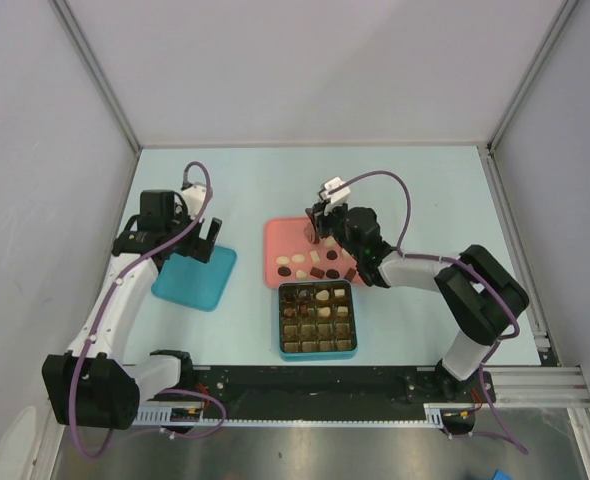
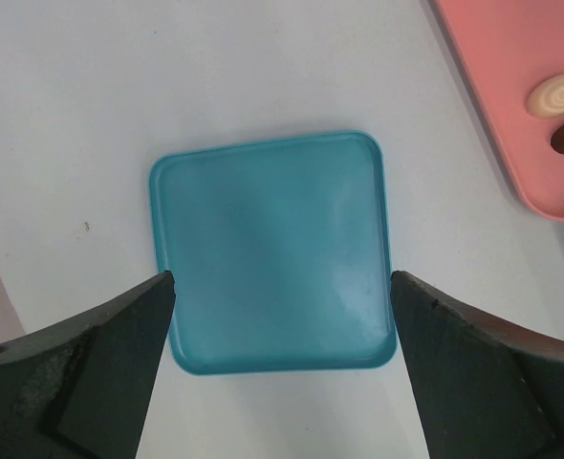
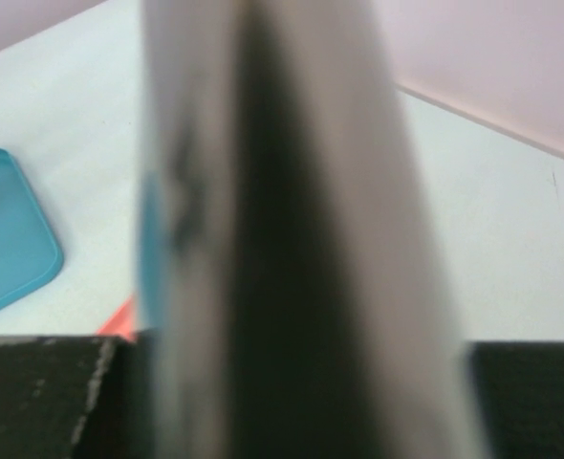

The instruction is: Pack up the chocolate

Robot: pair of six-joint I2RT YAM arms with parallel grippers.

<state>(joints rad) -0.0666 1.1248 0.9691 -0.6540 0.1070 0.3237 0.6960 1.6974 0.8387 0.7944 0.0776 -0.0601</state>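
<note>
Several small chocolates (image 1: 318,268), dark brown and cream, lie on the pink tray (image 1: 280,235). More sit in compartments of the teal grid box (image 1: 318,320) just in front of it. My right gripper (image 1: 319,230) hangs over the back of the pink tray, fingers pointing nearly sideways. Its wrist view is filled by a blurred grey and dark upright shape, with its jaws showing on either side at the bottom. My left gripper (image 1: 207,240) is open and empty above the flat teal lid (image 1: 195,278). In the left wrist view its fingertips (image 2: 162,287) straddle the lid (image 2: 272,249), and a cream chocolate (image 2: 559,94) shows on the tray corner (image 2: 511,143).
The lid lies left of the pink tray, a short gap apart. Grey walls close the table on the left, right and back. The arm bases and a black rail run along the near edge (image 1: 305,385). The lid's corner shows in the right wrist view (image 3: 5,229).
</note>
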